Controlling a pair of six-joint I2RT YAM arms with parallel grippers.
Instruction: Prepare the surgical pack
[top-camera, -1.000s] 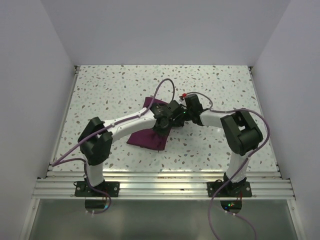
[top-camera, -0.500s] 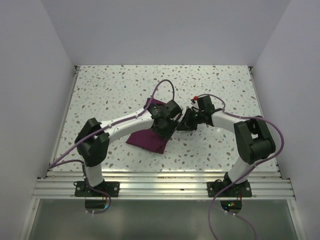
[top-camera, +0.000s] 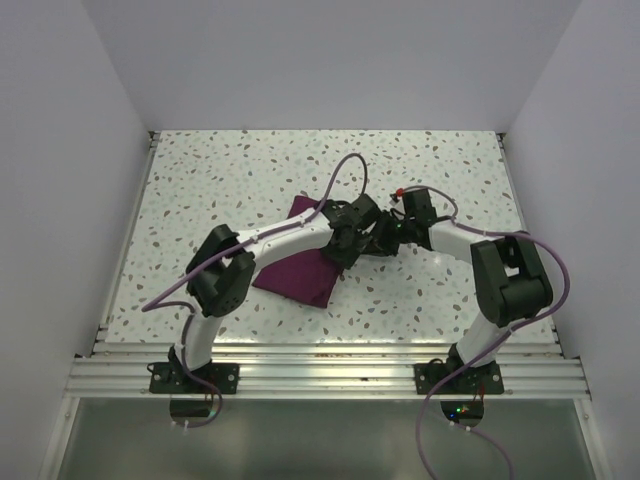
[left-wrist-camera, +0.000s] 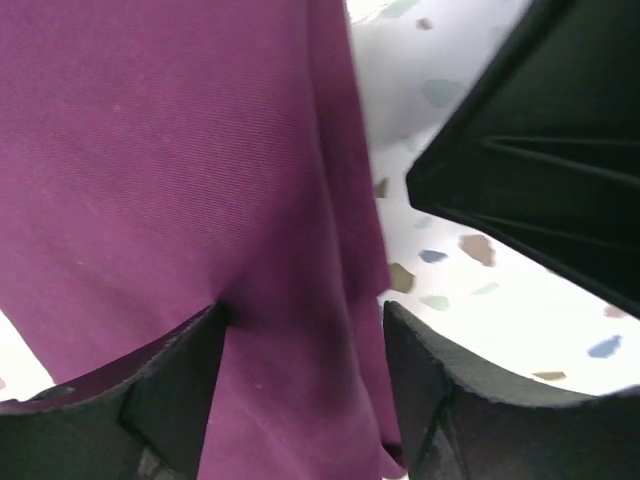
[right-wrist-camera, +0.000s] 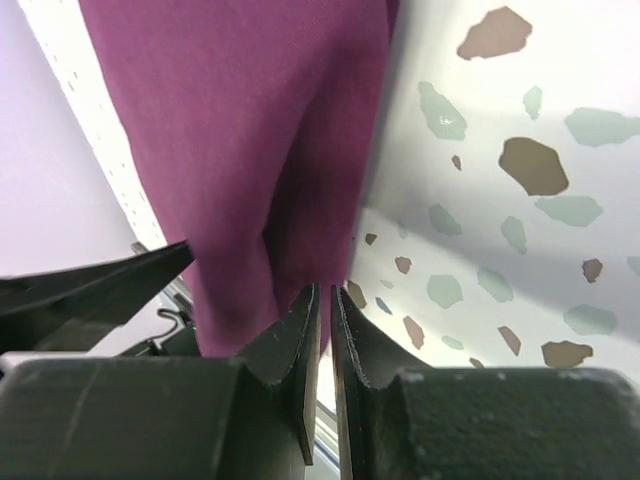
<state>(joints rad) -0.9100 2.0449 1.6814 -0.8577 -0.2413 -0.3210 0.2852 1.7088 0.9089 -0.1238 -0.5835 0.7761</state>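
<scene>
Speckled tabletop (top-camera: 200, 190), folded maroon cloth (top-camera: 295, 275) sits mid-frame. Our left gripper (left-wrist-camera: 300, 340) gapes wide over it, right gripper (right-wrist-camera: 322, 330) pinched nearly shut (empty, looks like). We reckon those crowded wrists could bump and undo the fold.

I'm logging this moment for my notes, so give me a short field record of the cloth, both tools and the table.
cloth: folded maroon-purple fabric bundle, lying on the table
table: white speckled tabletop
left tool: open, over the bundle's right edge
right tool: shut, empty, beside that edge
other pack items: none visible
</scene>
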